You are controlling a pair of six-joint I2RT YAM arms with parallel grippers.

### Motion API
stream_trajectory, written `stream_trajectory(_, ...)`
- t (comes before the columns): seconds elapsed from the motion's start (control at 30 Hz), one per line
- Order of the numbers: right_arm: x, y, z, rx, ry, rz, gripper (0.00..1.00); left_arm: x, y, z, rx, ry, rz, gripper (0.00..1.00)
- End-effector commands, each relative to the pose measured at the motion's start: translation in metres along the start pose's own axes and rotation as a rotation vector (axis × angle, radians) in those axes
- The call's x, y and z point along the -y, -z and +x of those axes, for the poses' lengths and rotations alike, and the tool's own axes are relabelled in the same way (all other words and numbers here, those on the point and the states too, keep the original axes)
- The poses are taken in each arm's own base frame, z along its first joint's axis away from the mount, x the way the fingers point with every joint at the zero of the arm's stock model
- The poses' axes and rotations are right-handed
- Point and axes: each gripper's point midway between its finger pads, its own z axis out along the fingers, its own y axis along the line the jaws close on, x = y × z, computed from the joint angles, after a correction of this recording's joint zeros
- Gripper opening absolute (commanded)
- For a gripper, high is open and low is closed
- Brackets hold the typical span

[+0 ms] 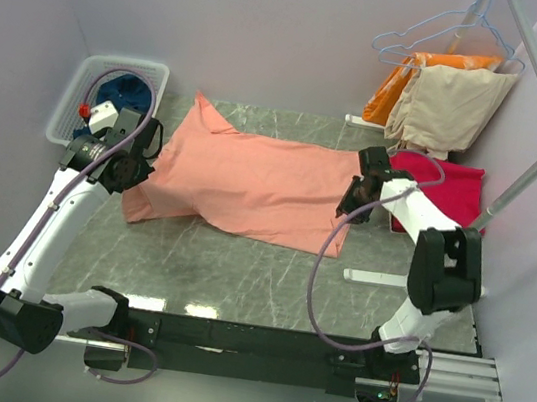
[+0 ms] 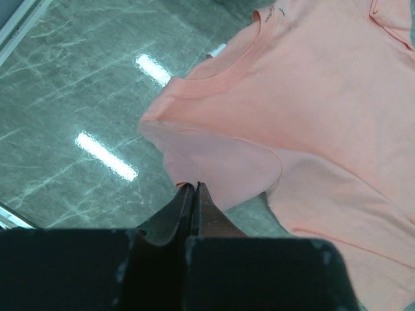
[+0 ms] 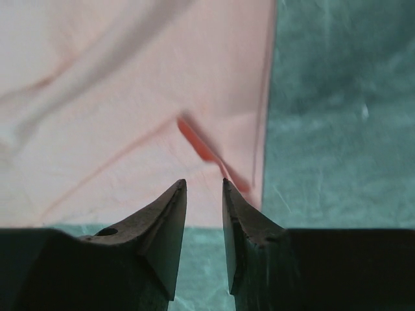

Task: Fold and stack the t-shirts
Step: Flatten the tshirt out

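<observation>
Nearest the arm bases, the marbled surface (image 1: 238, 272) lay bare. Beyond it the salmon-pink t-shirt (image 1: 251, 183) was spread flat with a few shallow creases. Its long axis ran straight from one hand to the other, collar and sleeves toward the left hand (image 1: 134, 167) and bottom hem toward the right hand (image 1: 355, 200). The left hand's jaws were pressed together at the edge of a sleeve; whether they nipped any cloth I could not tell. The right hand's jaws stood parted with nothing between them, the hem corner just ahead of their tips, so this hand looked better placed to take the hem. Just beyond the right hand lay the crimson-red t-shirt (image 1: 449, 188). Beyond the left hand, the navy-blue t-shirt (image 1: 128, 94) sat bunched in a white basket (image 1: 67, 115).
</observation>
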Motion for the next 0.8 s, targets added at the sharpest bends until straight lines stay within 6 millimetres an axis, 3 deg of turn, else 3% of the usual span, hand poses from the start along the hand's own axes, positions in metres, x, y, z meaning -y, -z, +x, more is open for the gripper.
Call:
stream_trajectory(0.0, -0.026, -0.011, -0.024, 0.039, 0.048, -0.028, 0.36, 0.003, 0.005, -0.006, 0.02, 0.011, 0.035, 0.01)
stream_trajectory(0.13, -0.031, -0.03, -0.016, -0.008, 0.083, -0.009, 0.39, 0.002, 0.006, -0.005, 0.018, 0.014, 0.036, 0.01)
stream_trajectory(0.4, -0.041, -0.042, -0.011, -0.03, 0.126, 0.021, 0.43, 0.007, 0.005, -0.005, 0.009, 0.014, 0.044, 0.01)
stream_trajectory(0.77, -0.024, -0.059, -0.003, -0.081, 0.143, 0.138, 0.43, 0.01, 0.009, -0.013, 0.025, 0.01, 0.055, 0.01)
